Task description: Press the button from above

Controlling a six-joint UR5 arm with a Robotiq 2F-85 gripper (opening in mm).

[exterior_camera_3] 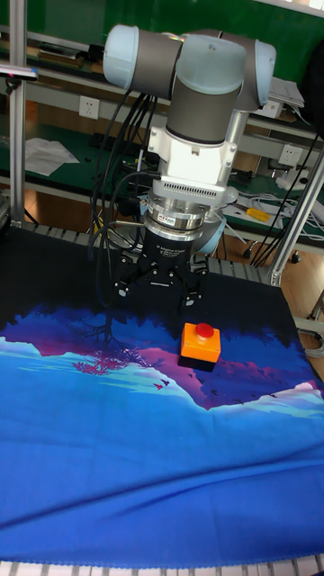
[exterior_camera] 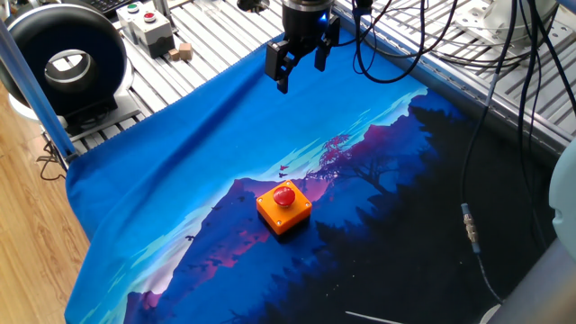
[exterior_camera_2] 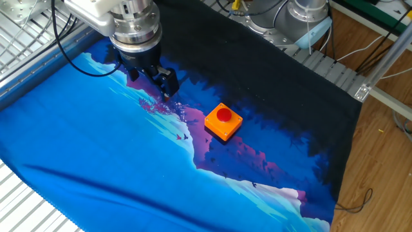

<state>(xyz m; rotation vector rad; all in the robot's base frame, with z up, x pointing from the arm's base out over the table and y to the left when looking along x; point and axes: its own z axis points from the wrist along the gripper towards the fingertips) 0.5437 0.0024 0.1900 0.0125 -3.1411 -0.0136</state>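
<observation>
The button (exterior_camera: 284,194) is a small red dome on a square orange box (exterior_camera: 286,216), standing near the middle of the blue and purple printed mat (exterior_camera: 180,153). It also shows as the button (exterior_camera_2: 223,115) and the button (exterior_camera_3: 205,330) in the other two views. My gripper (exterior_camera: 301,74) hangs in the air over the mat's far edge, well away from the box, and a clear gap between its two black fingers shows it is open and empty. In the other fixed view the gripper (exterior_camera_2: 151,80) is up and to the left of the box. In the tall view the gripper (exterior_camera_3: 156,301) hangs left of the button.
A grey box with small green and red buttons (exterior_camera: 144,22) and small wooden blocks (exterior_camera: 180,52) sit on the aluminium rails beyond the mat. A black ring-shaped device (exterior_camera: 67,58) stands at the far left. Cables (exterior_camera: 472,225) hang and lie on the right.
</observation>
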